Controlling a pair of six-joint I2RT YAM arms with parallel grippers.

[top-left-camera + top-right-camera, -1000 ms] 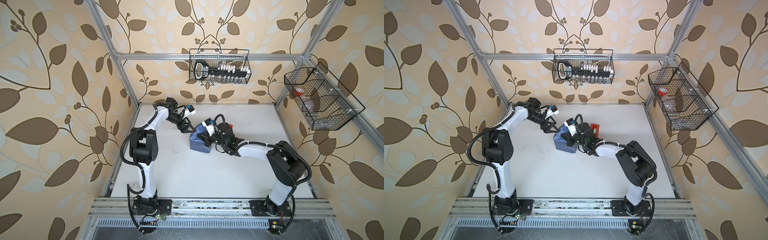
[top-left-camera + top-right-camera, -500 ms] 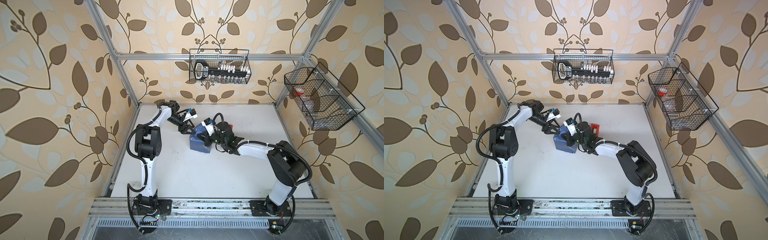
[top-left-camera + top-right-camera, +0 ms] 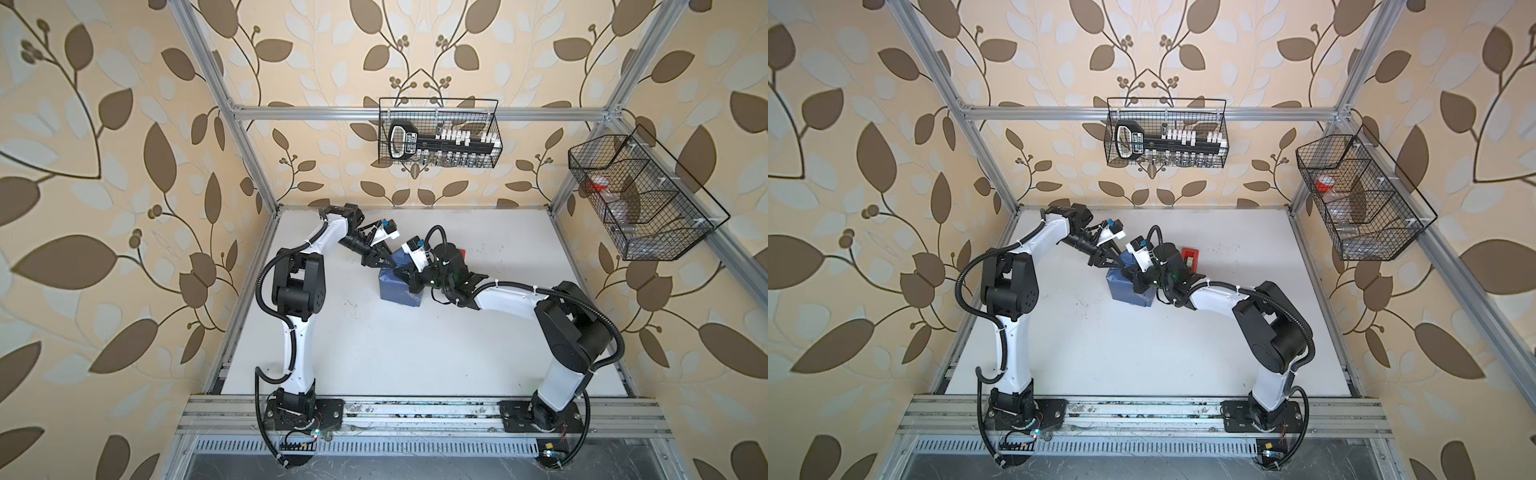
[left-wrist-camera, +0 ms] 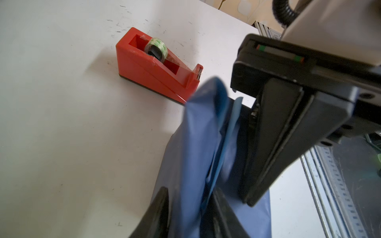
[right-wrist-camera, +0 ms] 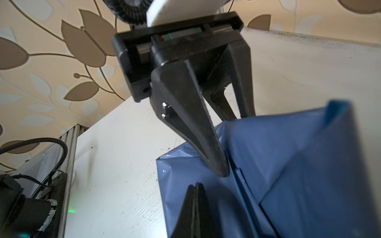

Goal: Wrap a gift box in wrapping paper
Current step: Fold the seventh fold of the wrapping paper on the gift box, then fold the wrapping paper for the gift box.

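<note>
Grippers: two. The left gripper (image 4: 189, 199) stands part-open astride a raised flap of the single wrapping paper (image 3: 397, 289) parcel, toward the table's (image 3: 415, 353) back. The right gripper (image 5: 194, 186) is closed, tips against the paper. One red tape dispenser (image 4: 156, 68) sits near. Bare tabletop stretches frontward. The gift box is hidden under the paper.

The wrapping paper (image 5: 299, 156) is seen as a thin, smooth sheet with a faint sheen, creased at its folds. The tape dispenser (image 4: 144, 70) is made of glossy red plastic, scuffed at its edges, and a roll of shiny tape (image 4: 158, 46) is carried in it. The surface (image 4: 61, 123) around the tape dispenser is finished matt white and is marked with dark scratches. The left pincer (image 4: 190, 195) and the right pincer (image 5: 195, 186) are formed of matt black plastic.
</note>
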